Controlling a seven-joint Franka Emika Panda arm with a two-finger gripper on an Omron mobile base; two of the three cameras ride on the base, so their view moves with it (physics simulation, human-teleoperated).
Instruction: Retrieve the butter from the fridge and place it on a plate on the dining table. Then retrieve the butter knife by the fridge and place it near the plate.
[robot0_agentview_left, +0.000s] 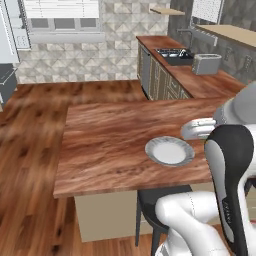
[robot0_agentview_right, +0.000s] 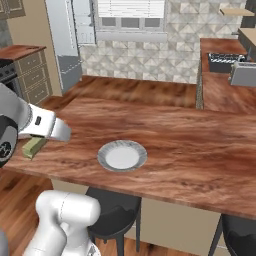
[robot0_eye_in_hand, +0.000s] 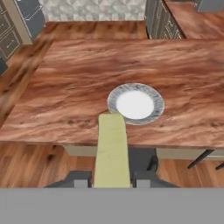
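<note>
My fingers (robot0_eye_in_hand: 111, 181) are clamped on the near end of the butter (robot0_eye_in_hand: 112, 148), one on each long side, and the stick juts straight out ahead of the hand. In the hand view its far tip overlaps the near rim of the plate (robot0_eye_in_hand: 136, 104); I judge that it hangs above and short of the plate, not touching it. From the right base view the butter (robot0_agentview_right: 35, 146) shows as an olive block under the white hand, over the near left edge of the desk (robot0_agentview_right: 190, 150), well apart from the plate (robot0_agentview_right: 122, 155).

I expect the stick to be light and fairly soft, with greasy sides, so a hard squeeze could dent it and a loose one could let it slide. The hold on one end leaves most of it cantilevered; a grip nearer the middle would be steadier, but I judge this one good enough for a short carry.

The plate (robot0_agentview_left: 170, 151) sits alone on the desk (robot0_agentview_left: 110, 145), near its front edge. A black stool (robot0_agentview_right: 112, 210) stands below it.
</note>
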